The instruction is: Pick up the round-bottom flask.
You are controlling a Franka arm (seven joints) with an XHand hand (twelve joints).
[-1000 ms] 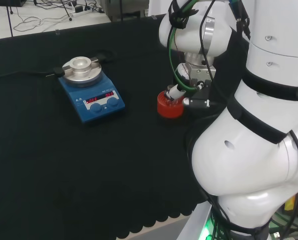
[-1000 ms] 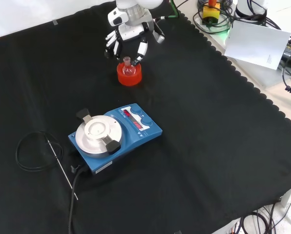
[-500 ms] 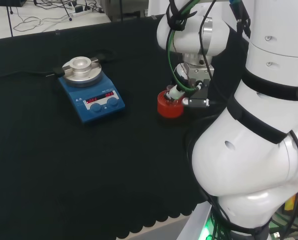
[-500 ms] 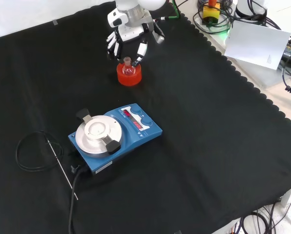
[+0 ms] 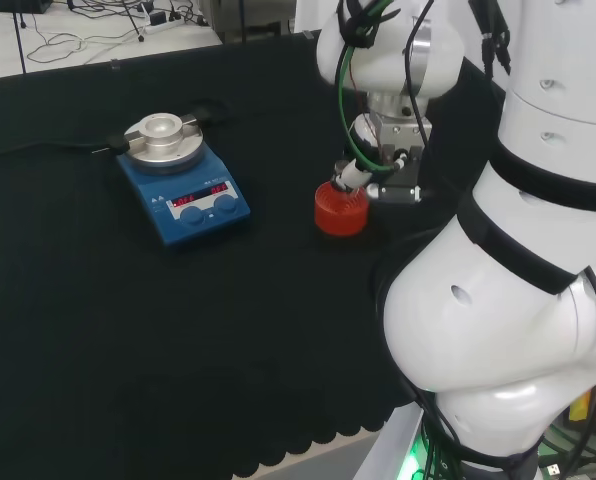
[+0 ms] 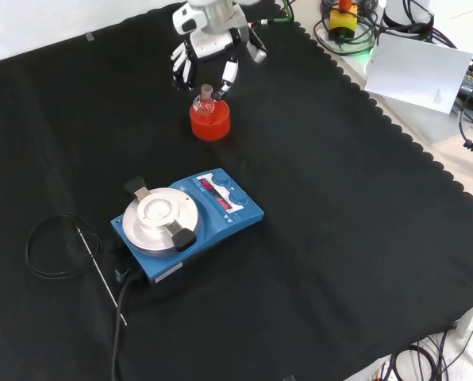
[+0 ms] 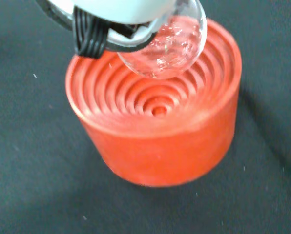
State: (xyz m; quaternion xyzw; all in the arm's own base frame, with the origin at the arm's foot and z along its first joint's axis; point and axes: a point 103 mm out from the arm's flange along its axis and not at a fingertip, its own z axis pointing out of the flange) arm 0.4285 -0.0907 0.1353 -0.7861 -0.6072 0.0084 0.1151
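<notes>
A small clear round-bottom flask (image 6: 204,101) hangs just above the red ribbed ring stand (image 6: 209,122), lifted off it. In the wrist view the flask's glass bulb (image 7: 171,46) floats over the stand's ribbed top (image 7: 155,105), with bare rings showing below it. The hand (image 6: 207,57) comes in from the top of the front view, its fingers curled down round the flask's neck. In the head view the hand (image 5: 376,170) sits over the red stand (image 5: 340,210), to the left of the white arm links.
A blue hotplate stirrer (image 6: 185,223) with a round silver top stands in front of the stand in the front view, and left of it in the head view (image 5: 181,190). A black cable loop (image 6: 54,246) and thin probe lie to the left.
The hand has risen with the flask, which sat in the red stand a second ago and now hangs clear above it. The stand has stayed in place.
</notes>
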